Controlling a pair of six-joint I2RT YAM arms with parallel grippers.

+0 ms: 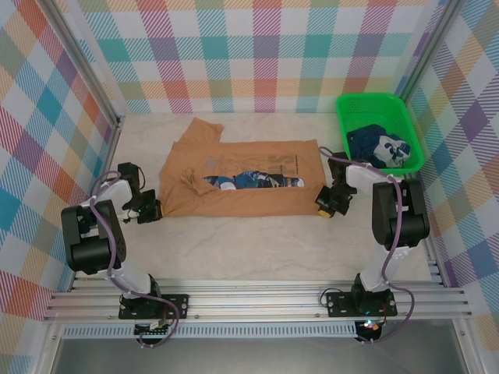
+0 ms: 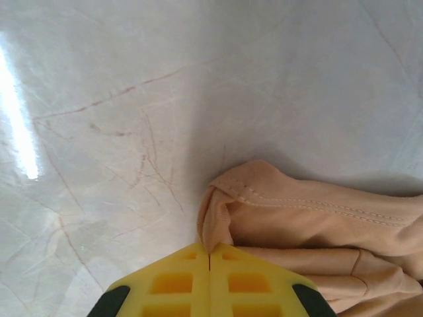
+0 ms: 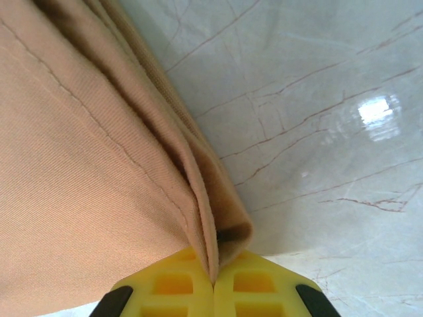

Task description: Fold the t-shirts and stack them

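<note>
We note left gripper (image 2: 209, 254) and right gripper (image 3: 213, 274) each clamped on tan-brown cloth t-shirt (image 1: 234, 199) corners; lift together, keeping edge taut.

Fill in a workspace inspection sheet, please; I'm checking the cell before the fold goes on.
surface: pale veined table, glossy.
job's things: tan-brown t-shirt spread mid-table, partly folded, print showing; navy t-shirt bunched in the green mesh basket.
clutter: only that basket, far right corner.
grippers: left tool shut on the tan shirt's near-left corner; right tool shut on its near-right corner.
cables: purple cables, one on each side.
surroundings: plaid walls; metal rails at near edge.
</note>
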